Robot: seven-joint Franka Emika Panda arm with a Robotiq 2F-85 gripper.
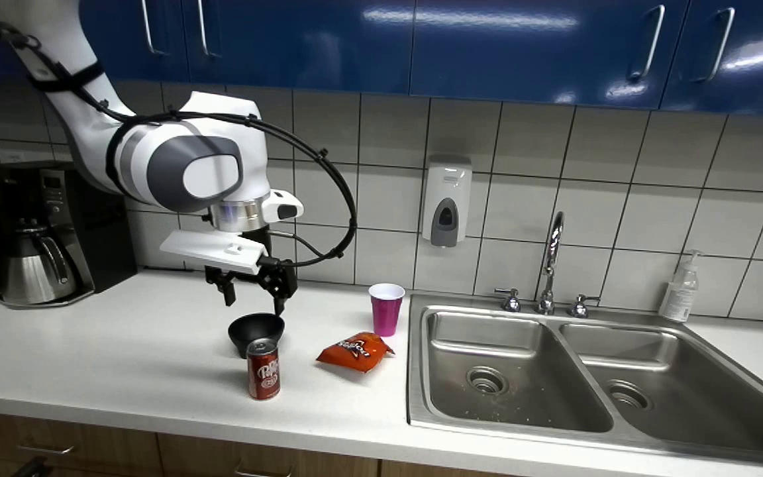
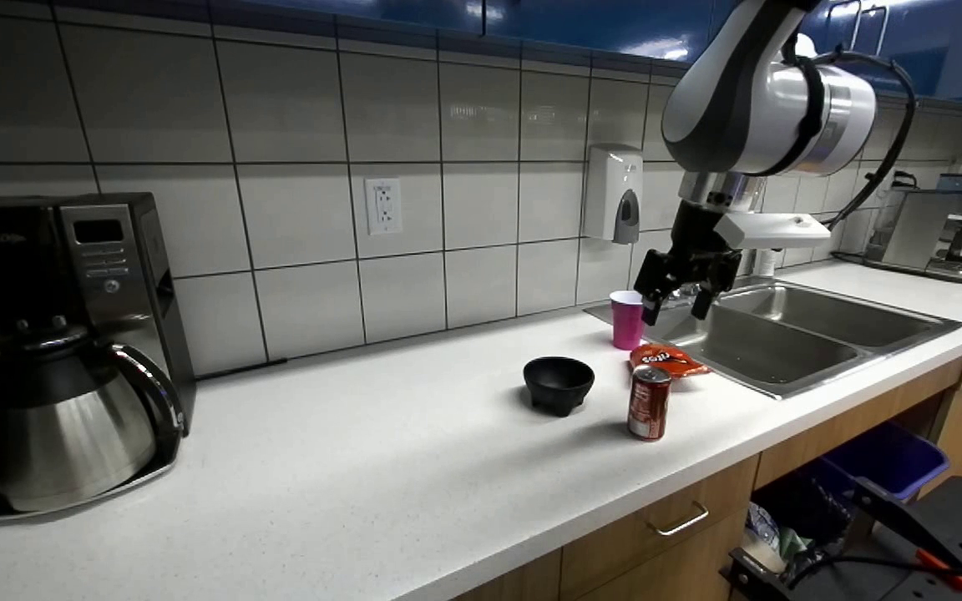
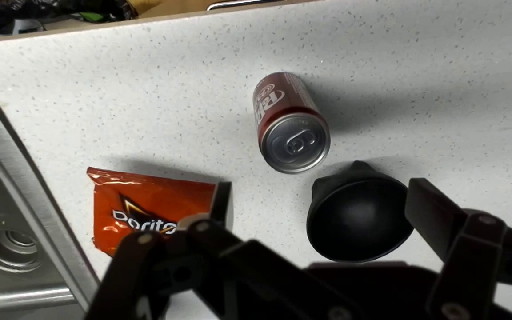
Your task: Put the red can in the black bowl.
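Observation:
The red can (image 1: 263, 374) stands upright on the counter, its silvery top up. It also shows in an exterior view (image 2: 648, 409) and in the wrist view (image 3: 285, 104). The empty black bowl (image 1: 249, 329) sits upright beside the can, apart from it. It shows too in an exterior view (image 2: 559, 381) and in the wrist view (image 3: 358, 220). My gripper (image 1: 254, 305) is open and empty, in the air above the counter. In the wrist view its spread fingers (image 3: 320, 200) frame the bowl below, the right finger overlapping the bowl's rim; the can lies beyond the fingertips.
An orange-red snack bag (image 1: 358, 351) lies near the can. A pink-red cup (image 1: 386, 310) stands behind the bag. A steel double sink (image 1: 418, 391) is beyond them. A coffee maker (image 2: 113, 250) with carafe stands at the counter's far end. Tiled wall and blue cabinets (image 1: 302, 46) rise behind.

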